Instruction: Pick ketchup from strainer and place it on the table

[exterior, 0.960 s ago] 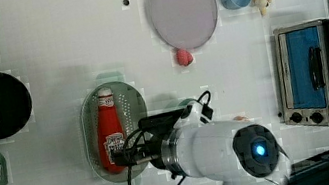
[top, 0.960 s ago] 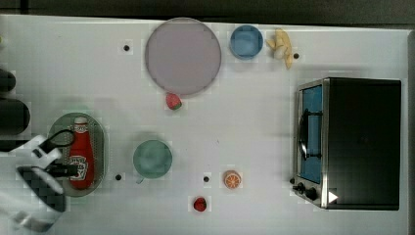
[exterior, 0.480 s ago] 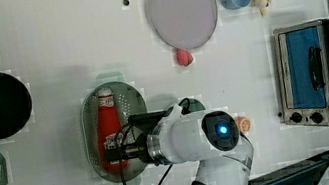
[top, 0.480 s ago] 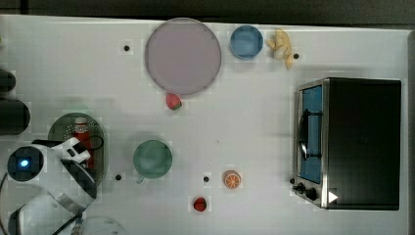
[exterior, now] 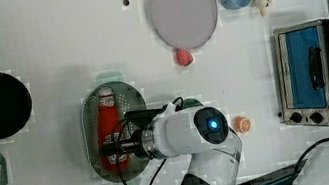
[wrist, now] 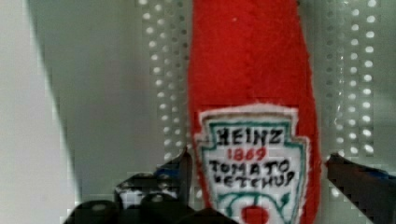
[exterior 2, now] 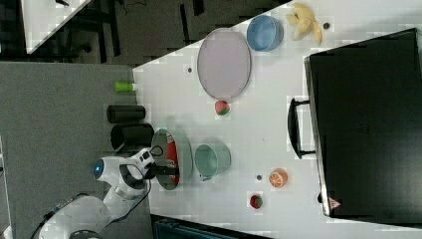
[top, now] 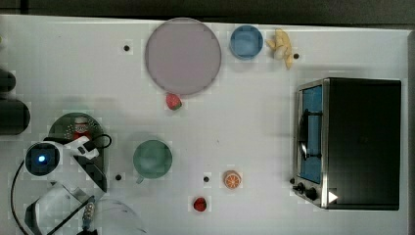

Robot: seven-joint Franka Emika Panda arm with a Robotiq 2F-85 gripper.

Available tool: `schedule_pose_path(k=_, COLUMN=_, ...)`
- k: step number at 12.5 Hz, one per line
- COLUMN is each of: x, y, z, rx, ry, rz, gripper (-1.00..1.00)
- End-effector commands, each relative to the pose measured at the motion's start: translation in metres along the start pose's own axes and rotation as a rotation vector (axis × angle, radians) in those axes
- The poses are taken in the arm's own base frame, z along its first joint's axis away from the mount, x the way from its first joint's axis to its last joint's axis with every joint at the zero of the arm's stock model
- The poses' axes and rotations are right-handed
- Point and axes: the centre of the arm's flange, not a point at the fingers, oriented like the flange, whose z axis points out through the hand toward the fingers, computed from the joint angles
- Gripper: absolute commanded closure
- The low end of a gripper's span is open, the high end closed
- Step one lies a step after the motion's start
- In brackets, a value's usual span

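Red fabric lies in the strainer (top: 61, 125): from the top view, the ketchup (top: 80, 128) shows just its upper end, since the arm has swung in over the strainer from its earlier place at the strainer's edge and now covers most of it, which I take to mean the grasp is about to begin. The cup (top: 152, 158) beside the strainer looks empty. In the left view, the gripper (exterior: 111, 149) has come down over the bottle's lower body, the ketchup (exterior: 107, 128) lying lengthwise in the strainer (exterior: 88, 115). In the right view, the ketchup (exterior 2: 171, 148) sits inside the strainer (exterior 2: 185, 149), nothing else in there that I can see. In the wrist view, the jaws stand wide apart, one finger (wrist: 180, 172) on each side of the ketchup (wrist: 252, 74), not squeezing it yet.
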Motion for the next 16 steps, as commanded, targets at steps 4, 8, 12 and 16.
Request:
schedule_pose_path(k=4, x=0.001, y=-0.009, z=-0.011, rx=0.022, ry=0.054, rz=0.025, gripper=-0.22)
schedule_pose_path(k=8, x=-0.004, y=-0.021, z=-0.052, rx=0.003, ry=0.109, rz=-0.005, gripper=-0.21)
schedule_pose_path(k=12, x=-0.007, y=-0.032, z=-0.14, rx=-0.054, ry=0.152, rz=0.058, gripper=-0.21)
schedule_pose_path(k=16, x=0.023, y=-0.025, z=-0.238, rx=-0.031, ry=0.198, rz=0.122, gripper=-0.21)
